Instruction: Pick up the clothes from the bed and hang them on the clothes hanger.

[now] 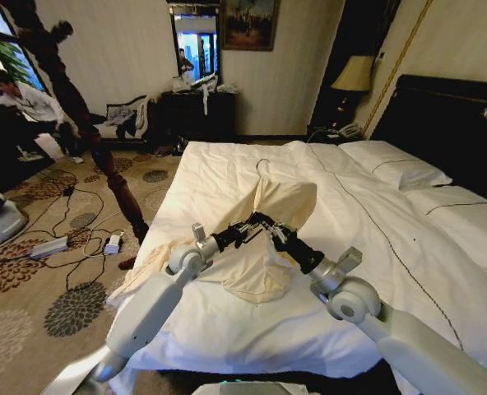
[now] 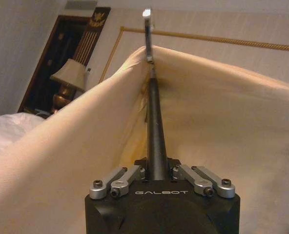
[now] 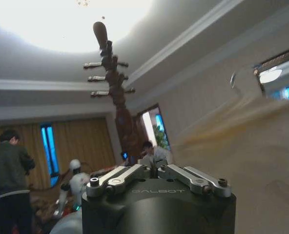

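A cream garment, the clothes [image 1: 280,206], stands tented up in the middle of the bed [image 1: 391,247]. The clothes hanger is inside it, with its silvery hook [image 1: 264,167] poking out of the top. My left gripper [image 1: 250,228] reaches in from the near side and is shut on the clothes hanger's dark bar [image 2: 156,131], which runs up under the cloth [image 2: 222,112] to the hook [image 2: 147,14]. My right gripper [image 1: 270,230] meets it tip to tip over the middle of the garment. Its jaws are shut [image 3: 153,168], with the cloth [image 3: 242,146] just beside it.
A carved wooden coat stand [image 1: 104,164] rises off the bed's left side, over carpet with cables and a power strip [image 1: 50,245]. White pillows [image 1: 396,164] and a black headboard [image 1: 449,123] lie at the right. A lamp [image 1: 354,76] stands in the far corner.
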